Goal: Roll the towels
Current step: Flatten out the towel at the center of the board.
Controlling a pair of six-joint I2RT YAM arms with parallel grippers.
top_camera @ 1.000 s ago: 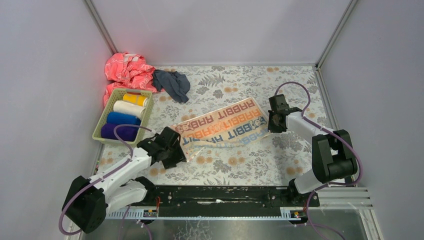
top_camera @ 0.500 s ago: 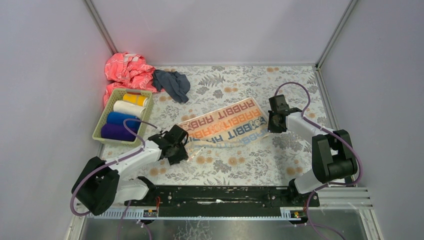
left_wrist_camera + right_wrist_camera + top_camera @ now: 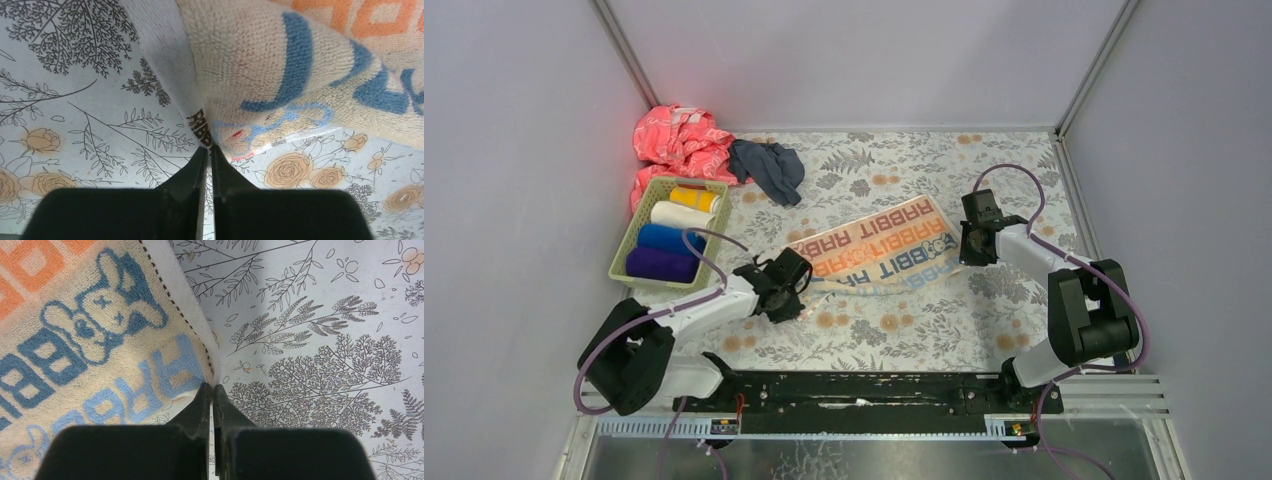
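A towel (image 3: pixel 879 247) lies in the middle, the left gripper (image 3: pixel 796 272) at its left corner, the right gripper (image 3: pixel 967 245) at its right. Further left stands a basket (image 3: pixel 656 284) holding rolls (image 3: pixel 667 238), with bunched cloths (image 3: pixel 684 145) behind it.

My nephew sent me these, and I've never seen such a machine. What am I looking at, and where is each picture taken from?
These are two robot arms bolted side by side. The wide picture looks down from above. The two close-ups come from a camera on each wrist, the black prongs being that arm's claw. On the floral covering lies a cream RABBIT towel. The left claw and the right claw are each shut on a corner, at opposite ends. A green basket holds four rolled towels. A pink cloth and a dark grey-blue towel lie crumpled beyond it.
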